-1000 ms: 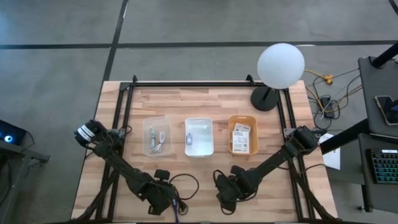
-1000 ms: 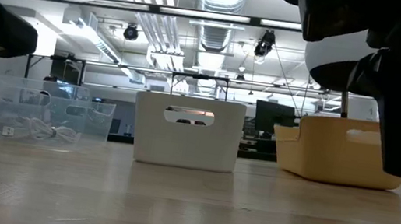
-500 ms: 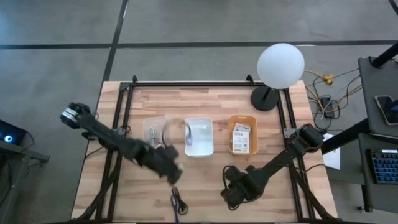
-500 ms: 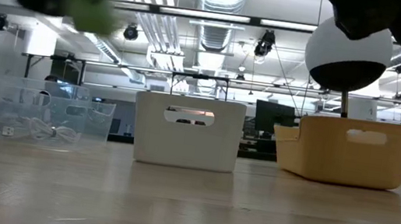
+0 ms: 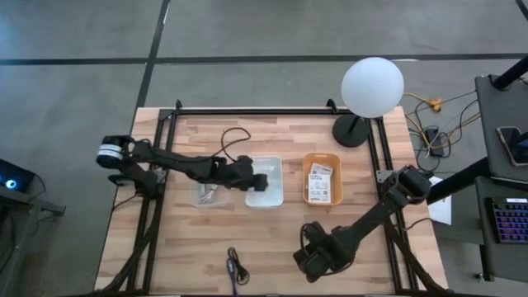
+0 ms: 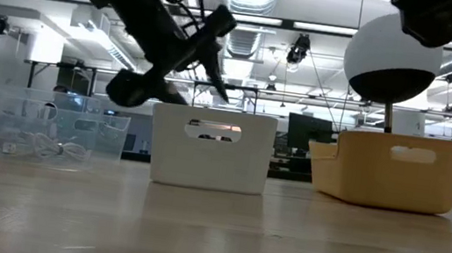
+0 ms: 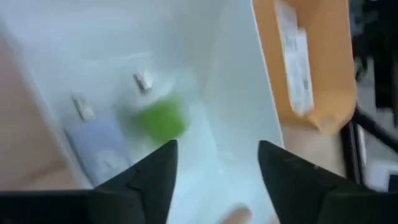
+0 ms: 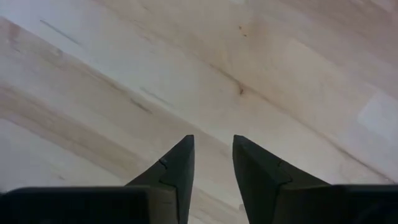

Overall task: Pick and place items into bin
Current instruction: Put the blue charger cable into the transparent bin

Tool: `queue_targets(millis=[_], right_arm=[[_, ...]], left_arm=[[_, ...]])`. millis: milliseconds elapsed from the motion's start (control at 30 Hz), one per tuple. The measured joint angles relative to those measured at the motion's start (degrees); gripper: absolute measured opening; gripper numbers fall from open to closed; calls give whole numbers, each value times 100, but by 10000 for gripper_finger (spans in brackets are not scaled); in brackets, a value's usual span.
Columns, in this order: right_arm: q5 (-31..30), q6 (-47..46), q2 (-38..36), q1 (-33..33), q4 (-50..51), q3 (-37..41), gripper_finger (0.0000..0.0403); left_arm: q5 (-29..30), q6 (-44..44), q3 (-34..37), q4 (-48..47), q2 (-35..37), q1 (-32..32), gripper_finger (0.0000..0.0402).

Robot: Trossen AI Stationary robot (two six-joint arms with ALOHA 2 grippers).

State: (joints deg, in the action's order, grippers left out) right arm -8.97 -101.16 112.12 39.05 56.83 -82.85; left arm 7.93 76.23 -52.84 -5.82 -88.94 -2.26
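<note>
While the left gripper is held open above the white bin, the green piece is seen directly below it.

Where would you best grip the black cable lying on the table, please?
Probably at the middle of the black cable, coming straight down with the fingers across it: it lies flat on the bare table, thin and bunched, with a purple-blue cable beside it. The right gripper is nearest.
</note>
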Motion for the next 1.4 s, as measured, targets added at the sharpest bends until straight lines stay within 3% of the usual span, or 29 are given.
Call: queue_targets(millis=[67,133,233,300,367,467,667,867,1067,1233,1400], right_arm=[[0,-105,0,58,-1,0,102],[-1,-165,0,123,-1,0,104],[-14,-73,0,205,0,0,105],[-41,235,0,260,3,4,103],[-92,686,0,297,-8,5,101],[-110,1237,0,303,-13,20,97],[-168,1791,2,225,-32,56,97],[-152,1883,2,177,-27,70,94],[-121,1887,2,183,-24,83,96],[-117,1885,2,181,-27,163,97],[-88,1885,4,181,-23,274,93]], left_arm=[[-297,-240,-131,93,-57,-7,226],[-392,-1136,-309,117,-2,-120,239],[-959,-3607,-629,-65,384,-557,245],[-1354,-5342,-836,-762,753,-1093,242],[-1424,-6198,-926,-1670,1003,-1721,238],[-1167,-6308,-883,-2318,1085,-2596,231],[-810,-6665,-876,-2204,393,-3734,225],[-801,-7683,-1438,-2145,-598,-4060,225],[-1218,-8432,-2048,-2080,-1401,-4096,225],[-1313,-8614,-1991,-1378,-1671,-4099,225],[-1510,-8731,-1955,-1426,-1947,-4096,207]])
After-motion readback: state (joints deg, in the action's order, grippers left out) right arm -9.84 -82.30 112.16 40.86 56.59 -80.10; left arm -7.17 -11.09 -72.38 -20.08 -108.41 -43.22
